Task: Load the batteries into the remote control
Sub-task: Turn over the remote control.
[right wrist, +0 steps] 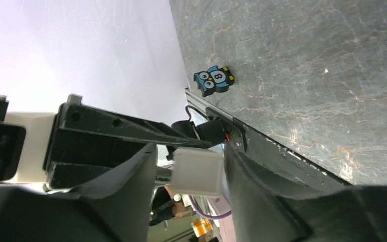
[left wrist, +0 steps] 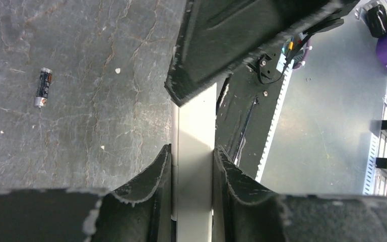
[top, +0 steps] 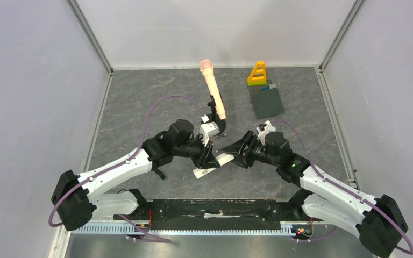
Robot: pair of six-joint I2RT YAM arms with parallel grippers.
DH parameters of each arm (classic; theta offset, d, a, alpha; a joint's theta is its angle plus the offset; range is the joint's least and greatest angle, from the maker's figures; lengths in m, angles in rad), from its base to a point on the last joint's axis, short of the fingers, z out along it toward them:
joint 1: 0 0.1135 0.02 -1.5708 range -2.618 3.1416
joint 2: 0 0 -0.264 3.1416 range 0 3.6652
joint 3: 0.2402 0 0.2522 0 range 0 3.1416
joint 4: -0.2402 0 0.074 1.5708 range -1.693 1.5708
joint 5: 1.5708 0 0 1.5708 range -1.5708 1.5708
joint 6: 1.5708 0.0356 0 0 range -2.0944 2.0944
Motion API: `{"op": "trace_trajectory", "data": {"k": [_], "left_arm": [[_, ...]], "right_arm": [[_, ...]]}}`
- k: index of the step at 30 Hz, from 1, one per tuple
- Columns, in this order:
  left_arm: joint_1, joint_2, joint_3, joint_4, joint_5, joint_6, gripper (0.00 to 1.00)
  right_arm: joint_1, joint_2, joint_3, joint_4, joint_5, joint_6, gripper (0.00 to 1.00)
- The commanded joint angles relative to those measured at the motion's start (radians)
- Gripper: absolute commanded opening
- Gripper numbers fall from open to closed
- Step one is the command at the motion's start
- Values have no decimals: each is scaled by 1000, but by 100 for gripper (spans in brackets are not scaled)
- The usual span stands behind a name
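Left gripper (left wrist: 192, 154): clamped on the white remote (left wrist: 195, 121), one finger pressed against each long side.
Right gripper (right wrist: 189, 164): opening around the remote's other end, which shows as a white block between its fingers.
Table (top: 140, 107): grey, stone-patterned surface; the two arms meet over its near middle.
Remote position: spans between the two grippers.
Battery (left wrist: 43, 88): one, dark with an orange band, lying on the table well apart from the remote.
Owl figure (right wrist: 214, 80): small, blue, near the table's edge.

Robotics lab cell: plain white panel walls (top: 32, 80) on aluminium corner posts (top: 91, 37) are enclosing a grey stone-patterned tabletop (top: 140, 97).
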Motion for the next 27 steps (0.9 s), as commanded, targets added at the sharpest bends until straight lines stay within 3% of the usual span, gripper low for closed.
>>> {"op": "trace_trajectory", "data": {"k": [1, 3, 6, 16, 21, 27], "left_arm": [[2, 55, 84, -88, 0, 20, 2], [2, 66, 97, -107, 24, -8, 2], [1, 70, 95, -110, 98, -33, 2], [0, 35, 85, -128, 313, -30, 2], [0, 29, 82, -117, 407, -26, 2], [1, 27, 97, -117, 438, -19, 2]], "right_arm": [[-18, -14, 43, 78, -92, -147, 69], [-28, -30, 56, 78, -135, -265, 83], [-34, -69, 58, 106, -214, -441, 91], [-34, -162, 100, -34, -302, -917, 91], [-34, -171, 137, -49, -311, -1013, 90], [-34, -168, 134, -47, -427, -1046, 89]]}}
